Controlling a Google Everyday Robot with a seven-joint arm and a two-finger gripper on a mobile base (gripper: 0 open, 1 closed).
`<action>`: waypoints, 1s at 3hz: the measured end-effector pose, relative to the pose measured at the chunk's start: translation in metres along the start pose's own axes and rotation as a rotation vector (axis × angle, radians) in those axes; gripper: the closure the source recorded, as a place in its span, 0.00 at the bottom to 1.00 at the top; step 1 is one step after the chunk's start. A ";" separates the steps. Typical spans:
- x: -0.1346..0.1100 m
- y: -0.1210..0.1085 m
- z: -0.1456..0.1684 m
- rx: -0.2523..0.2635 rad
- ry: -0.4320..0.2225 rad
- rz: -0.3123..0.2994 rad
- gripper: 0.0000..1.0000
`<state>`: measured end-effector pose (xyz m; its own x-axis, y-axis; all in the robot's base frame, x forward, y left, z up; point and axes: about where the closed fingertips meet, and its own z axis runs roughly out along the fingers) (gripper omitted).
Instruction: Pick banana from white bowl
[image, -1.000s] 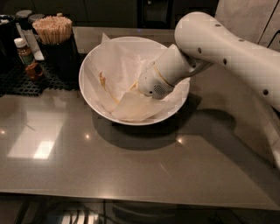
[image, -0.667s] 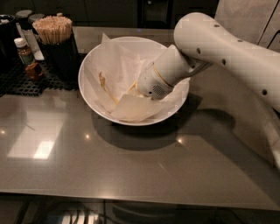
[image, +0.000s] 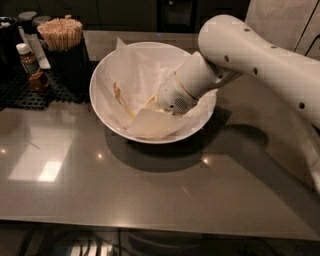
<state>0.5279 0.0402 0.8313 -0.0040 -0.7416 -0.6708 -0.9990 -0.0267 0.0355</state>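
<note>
The white bowl (image: 107, 117) stands on the grey counter, lined with crinkled white paper (image: 135, 75). A thin curved yellow banana (image: 121, 101) with a brownish stem end lies against the bowl's left inner side, partly covered by paper. My white arm (image: 250, 55) reaches in from the right, and its wrist (image: 182, 90) points down into the bowl. My gripper (image: 152, 104) is low inside the bowl, just right of the banana, mostly hidden behind the wrist.
A dark holder full of wooden sticks (image: 61, 35) and a small brown bottle (image: 27, 57) stand on a black mat (image: 25, 95) left of the bowl. The grey counter (image: 125, 190) stretches to its front edge near me.
The wrist has stayed in place in the bowl. The bowl and paper have stayed in place.
</note>
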 end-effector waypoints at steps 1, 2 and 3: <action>0.000 0.000 0.000 0.000 0.000 0.000 0.14; 0.006 -0.009 0.001 0.010 0.006 0.012 0.06; 0.013 -0.022 0.000 0.011 0.020 0.010 0.08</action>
<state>0.5503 0.0316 0.8217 -0.0127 -0.7552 -0.6554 -0.9993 -0.0126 0.0339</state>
